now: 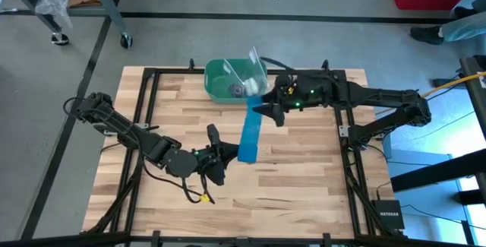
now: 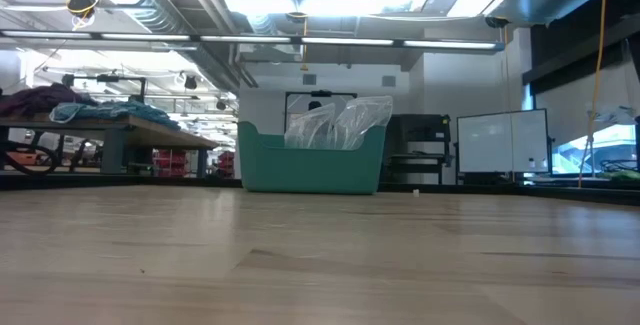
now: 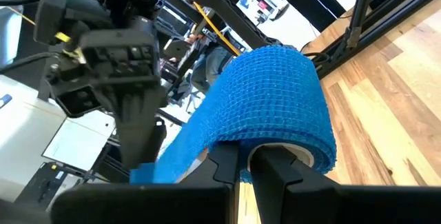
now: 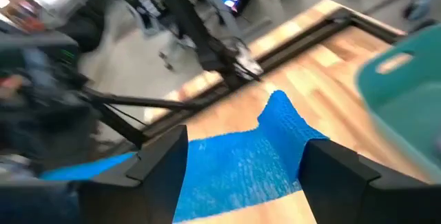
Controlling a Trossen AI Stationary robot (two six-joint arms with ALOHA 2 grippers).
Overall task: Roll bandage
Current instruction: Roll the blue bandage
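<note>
**Bandage stretched between both grippers above the tabletop**

The bandage [image 1: 250,134], a bright blue fabric strip, runs as a flat band over the middle of the wooden tabletop [image 1: 304,178], spanning from the left gripper [image 1: 222,158] at its near end to the right gripper [image 1: 267,110] at its far end.

Left gripper: positioned high over the centre of the tabletop. In the left wrist view its jaws are pressed nearly together, pinching the rolled end of the bandage [image 3: 269,107]; the blue layers curve over the fingers [image 3: 275,176], and the loose band trails away toward the other arm's gripper [image 3: 120,65].

Right gripper: positioned just beside the green bin [image 1: 228,80], on the side facing the tabletop's centre. In the right wrist view its jaws stand spread wide, with the flat blue band [image 4: 241,162] lying between the two fingers [image 4: 331,169]. Whether the fingers touch the fabric's edges cannot be told.

The green bin sits at the far edge of the tabletop, with clear plastic [image 2: 340,123] rising from it.
</note>
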